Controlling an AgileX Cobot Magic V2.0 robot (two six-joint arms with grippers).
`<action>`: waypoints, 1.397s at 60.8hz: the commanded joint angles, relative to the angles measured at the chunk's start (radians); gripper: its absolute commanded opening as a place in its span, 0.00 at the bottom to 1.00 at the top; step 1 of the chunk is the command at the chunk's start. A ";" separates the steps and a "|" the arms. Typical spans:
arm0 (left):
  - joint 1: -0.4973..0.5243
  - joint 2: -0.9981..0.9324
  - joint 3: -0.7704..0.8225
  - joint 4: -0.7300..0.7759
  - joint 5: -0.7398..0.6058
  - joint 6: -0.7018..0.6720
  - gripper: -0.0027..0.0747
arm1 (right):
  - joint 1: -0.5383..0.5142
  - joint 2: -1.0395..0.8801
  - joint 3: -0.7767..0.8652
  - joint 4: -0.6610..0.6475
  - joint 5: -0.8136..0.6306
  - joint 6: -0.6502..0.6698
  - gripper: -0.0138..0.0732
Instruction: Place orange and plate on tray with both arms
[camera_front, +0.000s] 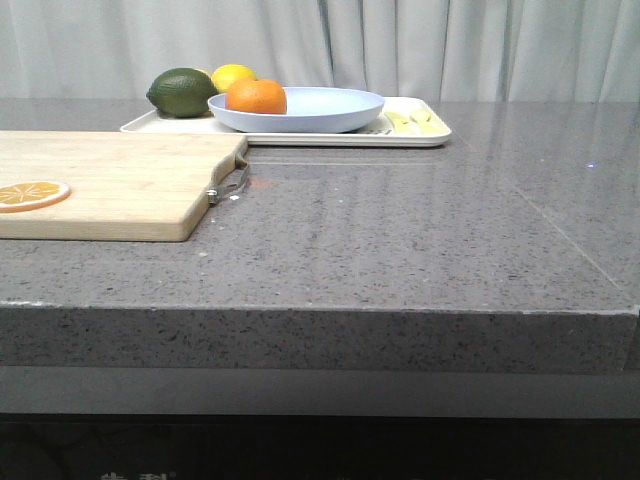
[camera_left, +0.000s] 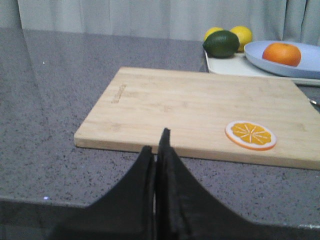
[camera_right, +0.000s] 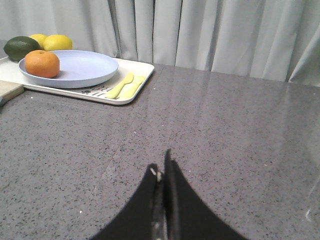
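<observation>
Left gripper (camera_left: 156, 150) closed, empty, low before the board (camera_left: 200, 112). Right gripper (camera_right: 162, 172) closed, empty, over bare table (camera_right: 225, 130). Orange (camera_front: 256, 96) in plate (camera_front: 330, 108), plate on tray (camera_front: 425, 133).

The table (camera_front: 420, 240) looks like grey speckled stone, polished and glossy. The board (camera_front: 120, 185) is light wood, smooth and matt. The plate (camera_front: 330, 108) seems matt plastic. The orange (camera_front: 256, 96) has dimpled skin. The curtain (camera_right: 225, 35) is cloth.
</observation>
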 joint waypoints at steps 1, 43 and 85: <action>0.002 -0.018 0.023 -0.011 -0.139 -0.008 0.01 | -0.007 0.009 -0.024 0.000 -0.088 -0.009 0.09; 0.002 -0.020 0.186 -0.015 -0.342 -0.008 0.01 | -0.007 0.009 -0.024 0.000 -0.088 -0.009 0.09; 0.002 -0.020 0.186 -0.015 -0.342 -0.008 0.01 | -0.007 0.009 -0.024 0.000 -0.088 -0.009 0.09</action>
